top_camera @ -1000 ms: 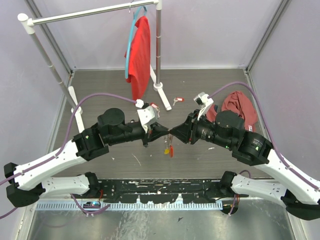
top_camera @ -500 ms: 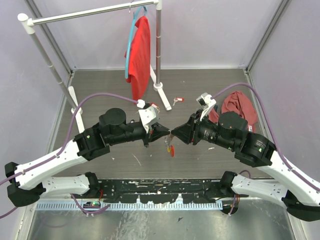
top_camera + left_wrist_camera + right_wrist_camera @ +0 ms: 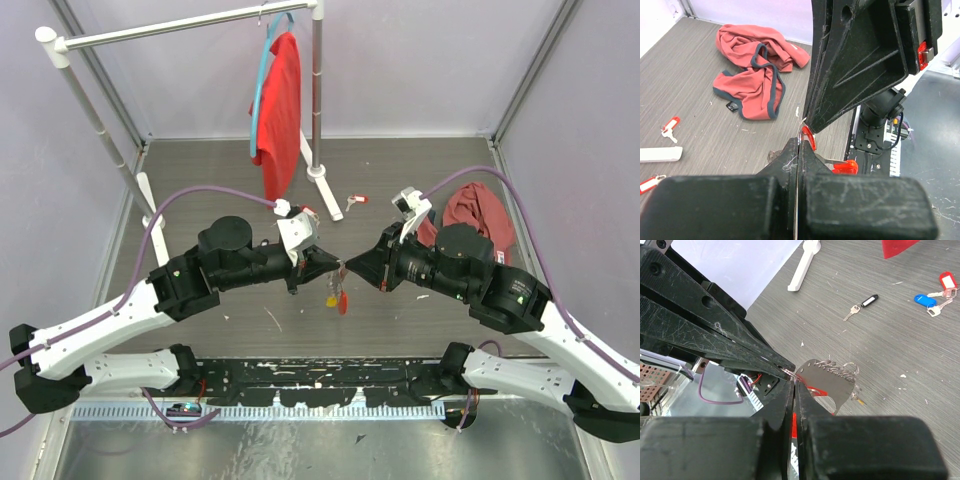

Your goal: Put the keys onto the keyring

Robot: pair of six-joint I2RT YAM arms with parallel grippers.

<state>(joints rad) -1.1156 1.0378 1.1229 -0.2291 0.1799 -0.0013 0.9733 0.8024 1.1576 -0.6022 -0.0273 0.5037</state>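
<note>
Both the left gripper and right gripper pinched the keyring, hanging between them above the table. Its chain looked light and limp; the stiff red piece promised firmer hold.

You are working in a robotics lab test cell. Plain pale lilac panels close it in on three sides, framed by bare aluminium struts at the upper corners of the top view. Two white-and-black robot arms trail purple cables and sit on a black perforated mounting plate along the bottom edge. The grey wood-grain tabletop carries staged props. A white tube garment rack at upper left holds a red shirt on a blue hanger, and a crumpled red garment lies at right.
</note>
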